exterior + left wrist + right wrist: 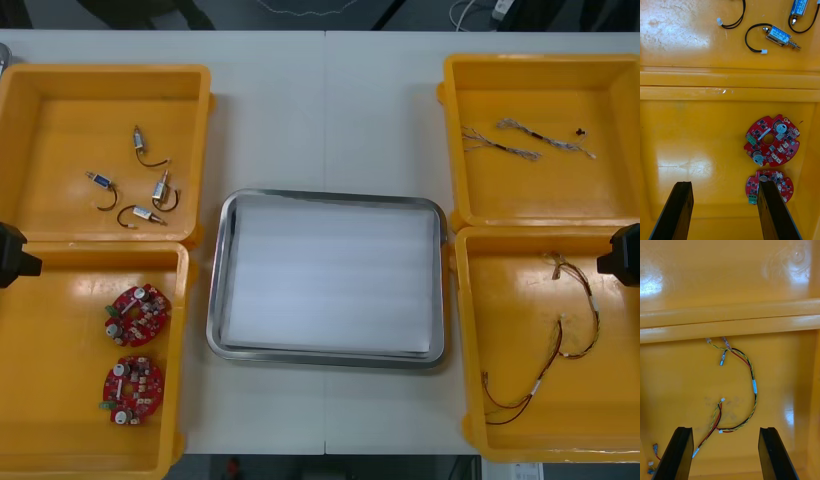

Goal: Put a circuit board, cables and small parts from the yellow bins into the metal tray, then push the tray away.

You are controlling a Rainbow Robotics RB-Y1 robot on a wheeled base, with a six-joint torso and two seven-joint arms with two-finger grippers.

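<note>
Evidently nothing is loaded yet: at lower left, two round red circuit boards [137, 314] sit in their yellow bin [60, 400] near the left jaws, spread apart; the centre metal tray [215, 300] holds nothing; at lower right, the right jaws gape near the red and yellow cable [754, 386].

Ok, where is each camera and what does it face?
Front: above the arms, steeply down on the metal tray; arm ends at both sides.
Right wrist: down onto the red and yellow cable; right gripper open.
Left wrist: down onto the circuit boards; left gripper open.
Front shares the boards and cable with them.
</note>
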